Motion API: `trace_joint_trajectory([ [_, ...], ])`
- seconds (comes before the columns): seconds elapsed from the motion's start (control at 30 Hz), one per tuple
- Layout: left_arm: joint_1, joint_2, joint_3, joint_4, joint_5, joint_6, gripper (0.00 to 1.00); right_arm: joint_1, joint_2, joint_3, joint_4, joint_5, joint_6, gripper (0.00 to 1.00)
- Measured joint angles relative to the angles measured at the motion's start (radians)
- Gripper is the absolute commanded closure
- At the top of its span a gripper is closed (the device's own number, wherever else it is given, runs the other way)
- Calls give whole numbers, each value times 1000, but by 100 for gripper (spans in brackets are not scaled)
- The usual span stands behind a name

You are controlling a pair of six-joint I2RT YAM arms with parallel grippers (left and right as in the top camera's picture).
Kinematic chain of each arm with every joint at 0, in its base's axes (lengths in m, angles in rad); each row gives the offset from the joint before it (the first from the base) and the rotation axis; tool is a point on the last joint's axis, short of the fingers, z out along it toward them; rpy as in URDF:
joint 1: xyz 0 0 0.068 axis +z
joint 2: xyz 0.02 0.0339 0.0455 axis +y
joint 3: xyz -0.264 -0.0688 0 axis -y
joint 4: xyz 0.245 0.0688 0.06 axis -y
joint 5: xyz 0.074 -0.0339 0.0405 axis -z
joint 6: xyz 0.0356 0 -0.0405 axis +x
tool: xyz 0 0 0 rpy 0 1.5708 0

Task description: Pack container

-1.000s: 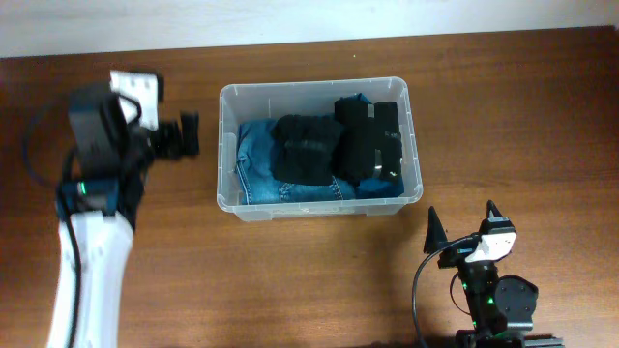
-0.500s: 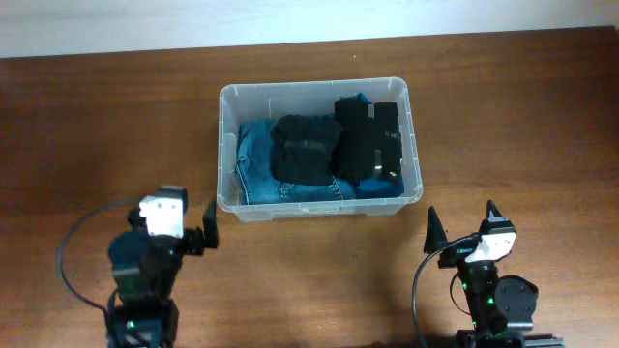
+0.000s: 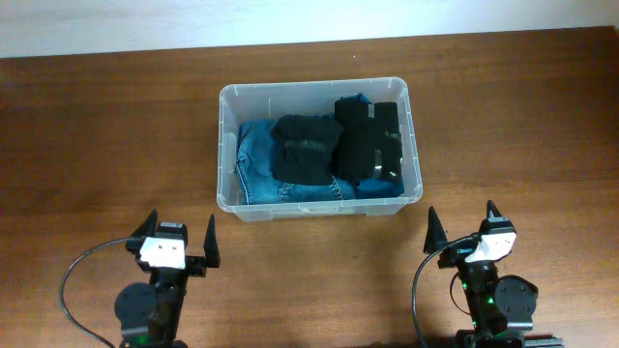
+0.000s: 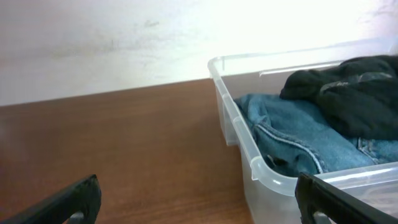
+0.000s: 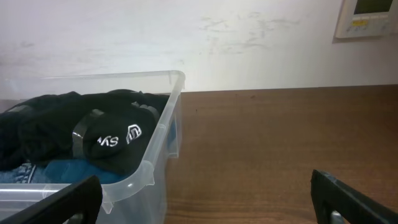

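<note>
Spreading across the whole overhead view, the brown wooden counter (image 3: 503, 116) carries the container (image 3: 319, 210), which sits a little toward the far side, roughly midway between left and right. The container is a clear plastic bin with a rolled rim, open at the top. Folded blue jeans (image 3: 253, 159) fill its floor and show most at the left end. A black garment (image 3: 305, 147) lies on the jeans near the middle. A second black garment (image 3: 372, 143), crossed by grey bands, lies just right of it, touching it and reaching the right wall. The clothes sit about level with the rim in both wrist views.

The left hand (image 3: 181, 227) stands at the near left of the counter, near the container's near-left corner but apart from it. Its two fingers are spread wide, released, with nothing between them. The right hand (image 3: 461, 224) stands at the near right, near the container's near-right corner, likewise spread wide, holding and touching nothing.

In the right wrist view the second black garment bears white lettering (image 5: 106, 142) that looks like "SV" beside a small emblem. A white wall panel (image 5: 370, 15) hangs at the far right; its markings are too small to read.
</note>
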Motion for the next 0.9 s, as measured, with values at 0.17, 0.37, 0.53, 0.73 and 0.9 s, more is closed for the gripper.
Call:
trace_joint_trajectory([
  [0.17, 0, -79, -38, -2, -7, 0, 1, 0, 0, 0, 0, 0, 0, 2],
  [0.37, 0, -171, -58, -40, -10, 0, 1, 0, 0, 0, 0, 0, 0, 2],
  [0.53, 0, -264, -68, -132, -15, 0, 1, 0, 0, 0, 0, 0, 0, 2],
  [0.73, 0, -275, -68, -150, -38, 0, 1, 0, 0, 0, 0, 0, 0, 2],
  [0.9, 0, -275, -68, -150, -45, 0, 1, 0, 0, 0, 0, 0, 0, 2],
])
